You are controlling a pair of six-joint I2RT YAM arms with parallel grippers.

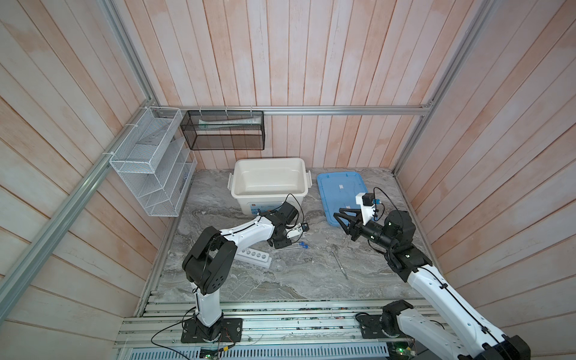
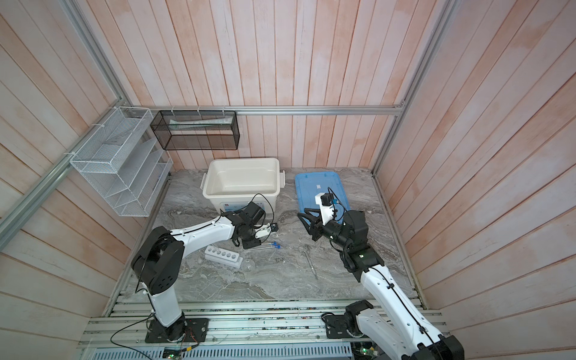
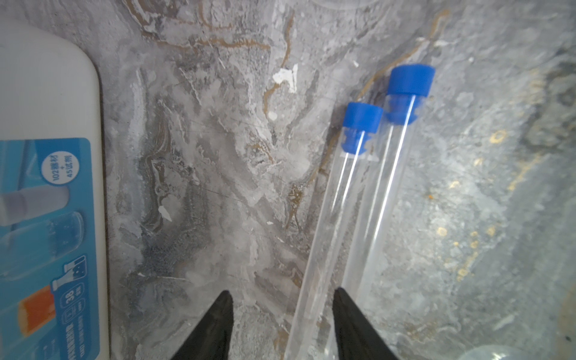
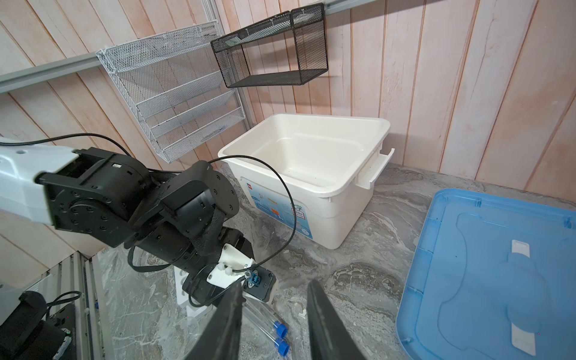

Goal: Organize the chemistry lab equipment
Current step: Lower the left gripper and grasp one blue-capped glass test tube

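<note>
Lying on marbled tabletop [image 1: 280,286], tubes [image 3: 378,193], left gripper [image 3: 283,291] and right gripper [image 4: 276,283] parted, plank walls [image 1: 311,53]

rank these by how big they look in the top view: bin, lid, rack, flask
1. bin
2. lid, partly hidden
3. rack
4. flask, clear and hard to outline
</note>
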